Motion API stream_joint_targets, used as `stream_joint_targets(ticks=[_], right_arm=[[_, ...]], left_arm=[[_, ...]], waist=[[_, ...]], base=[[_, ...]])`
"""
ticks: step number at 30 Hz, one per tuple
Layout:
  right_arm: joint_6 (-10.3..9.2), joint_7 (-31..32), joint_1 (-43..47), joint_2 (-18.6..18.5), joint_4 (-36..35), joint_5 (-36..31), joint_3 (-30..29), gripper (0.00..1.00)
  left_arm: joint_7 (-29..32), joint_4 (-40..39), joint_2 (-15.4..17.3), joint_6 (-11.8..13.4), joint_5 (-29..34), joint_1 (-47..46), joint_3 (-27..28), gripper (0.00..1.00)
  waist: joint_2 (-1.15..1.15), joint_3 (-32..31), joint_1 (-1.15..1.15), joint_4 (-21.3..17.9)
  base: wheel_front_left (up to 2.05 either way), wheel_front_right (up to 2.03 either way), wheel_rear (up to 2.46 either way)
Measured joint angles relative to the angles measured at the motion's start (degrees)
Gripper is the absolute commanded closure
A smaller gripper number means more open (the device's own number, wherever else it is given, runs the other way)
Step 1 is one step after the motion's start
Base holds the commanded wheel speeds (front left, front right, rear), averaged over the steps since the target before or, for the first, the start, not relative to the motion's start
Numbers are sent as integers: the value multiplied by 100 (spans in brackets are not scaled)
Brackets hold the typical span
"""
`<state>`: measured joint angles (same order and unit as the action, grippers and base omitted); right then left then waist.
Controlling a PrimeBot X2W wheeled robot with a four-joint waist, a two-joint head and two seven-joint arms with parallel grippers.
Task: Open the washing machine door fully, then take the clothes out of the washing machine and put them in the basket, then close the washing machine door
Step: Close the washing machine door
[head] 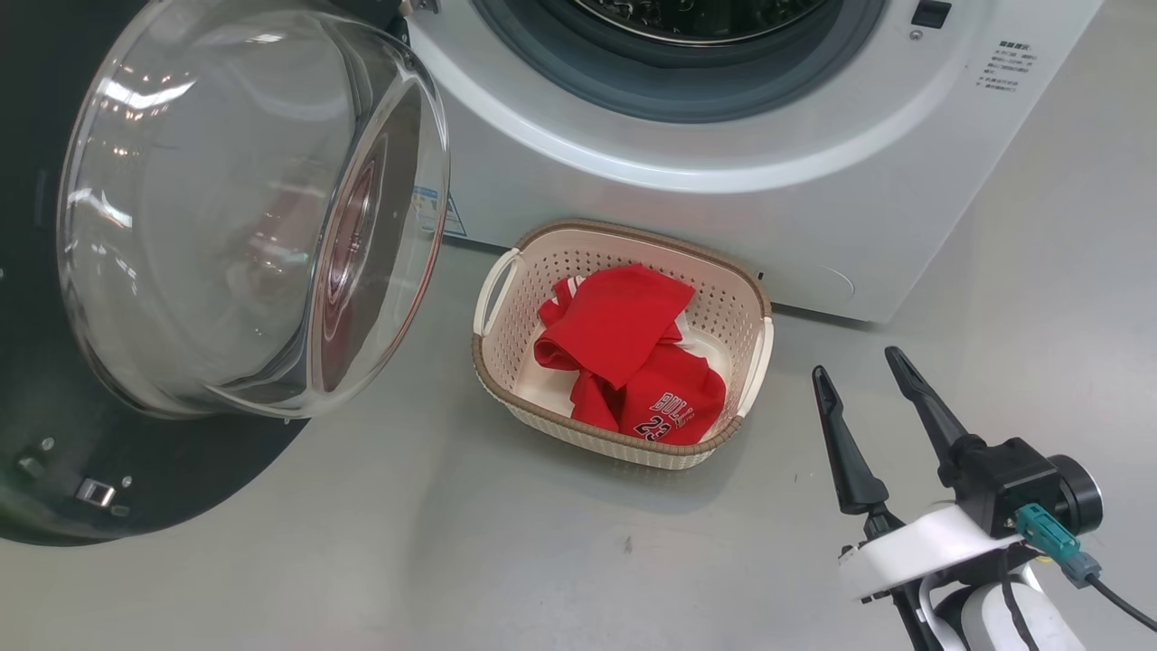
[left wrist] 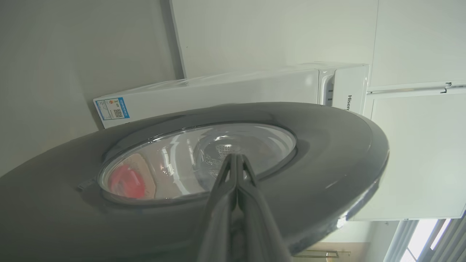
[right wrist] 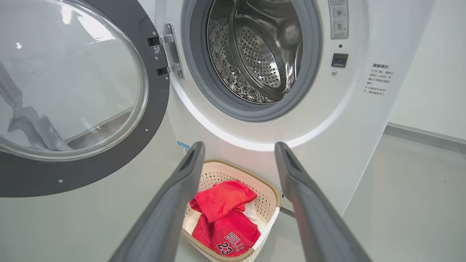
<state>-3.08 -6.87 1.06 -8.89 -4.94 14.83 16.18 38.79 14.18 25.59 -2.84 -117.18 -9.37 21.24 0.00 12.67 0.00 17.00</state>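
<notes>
A smooth grey floor [head: 362, 561] runs up to pale walls, and the white washing machine [head: 723, 208] stands on it with its front towards the robot. The washing machine door [head: 54, 470] is swung wide open to the robot's left on a metal hinge [right wrist: 169, 54]. Its clear glass bowl [head: 226, 208] bulges out from the black ring towards the basket. Through the round opening, ringed by the grey gasket [right wrist: 313, 72], the perforated steel drum [right wrist: 255, 54] is in plain sight. The basket [head: 723, 298] sits on the floor just in front of the machine's lower front panel, below the opening and beside the open door's bowl. The clothes [head: 633, 353] lie inside it. One red piece is folded over the middle, and the jersey with the white "BULLS 23" lettering is at the basket's near edge, towards its right corner. The right gripper [head: 856, 362] hangs over bare floor to the right of the basket, apart from it, with its two dark fingers spread and nothing between them. In the left wrist view the left gripper [left wrist: 235, 156] has its fingers pressed together, empty, and points at the outer face of the door over the window. Whether the tips touch the glass cannot be told. A small blue label [left wrist: 112, 108] sits on the machine's front near its bottom left corner.
</notes>
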Motion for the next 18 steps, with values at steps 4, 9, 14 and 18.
stream_joint_targets(ticks=[4,9,14,18], right_arm=[[0,-10,-66,12,-3,1,0,0],[-11,-116,-86,70,1,11,-76,0],[-18,-180,-153,89,8,18,-134,0],[-58,-242,-199,132,13,21,-156,0]], left_arm=[[126,-114,-24,-108,-81,122,29,100],[309,-369,-110,-210,-190,316,43,100],[490,-622,-158,-283,-200,526,80,100],[648,-914,-224,-311,-230,676,81,100]], waist=[[0,7,0,-37],[0,19,0,-109],[0,16,0,-203],[0,16,0,-292]], base=[[0,0,0],[0,0,0],[0,0,0],[0,0,0]])
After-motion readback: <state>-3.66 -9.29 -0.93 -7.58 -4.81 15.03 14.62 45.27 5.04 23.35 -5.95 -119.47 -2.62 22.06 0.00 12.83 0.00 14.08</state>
